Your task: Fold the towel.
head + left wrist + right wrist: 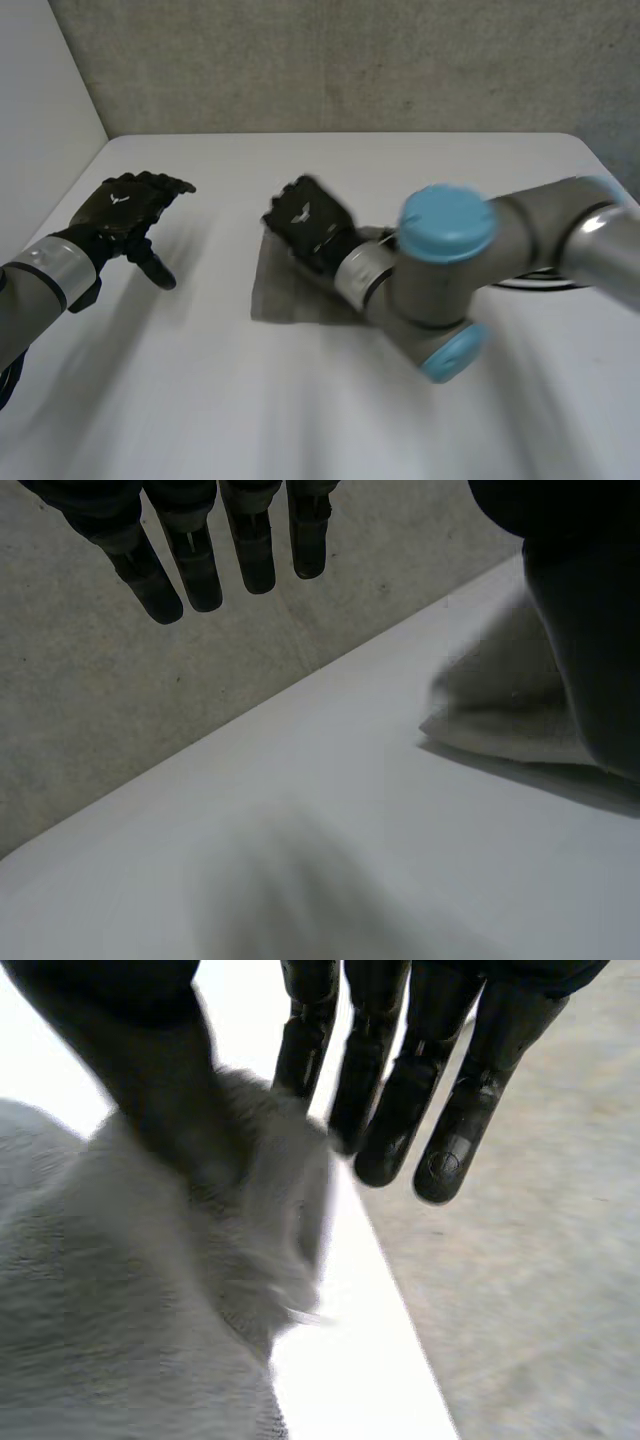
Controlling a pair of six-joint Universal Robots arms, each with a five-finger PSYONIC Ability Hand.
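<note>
Showing the towel lying as a compact grey rectangle near the middle of the white worktop, apparently already doubled over. The right hand carries its end above the worktop, toward the robot's left side. In the right wrist view its fingers reach straight out past the cloth's edge while the thumb sits against a raised hump, and the hand reads as still holding the cloth, grasping rather than pressing. Such a motion would serve to bring the fold over. The left hand hovers well apart from the towel, fingers straight and holding nothing, probably parked clear so the right arm can work unobstructed. Remaining work, by judgement: finishing this fold and perhaps making a further fold.
</note>
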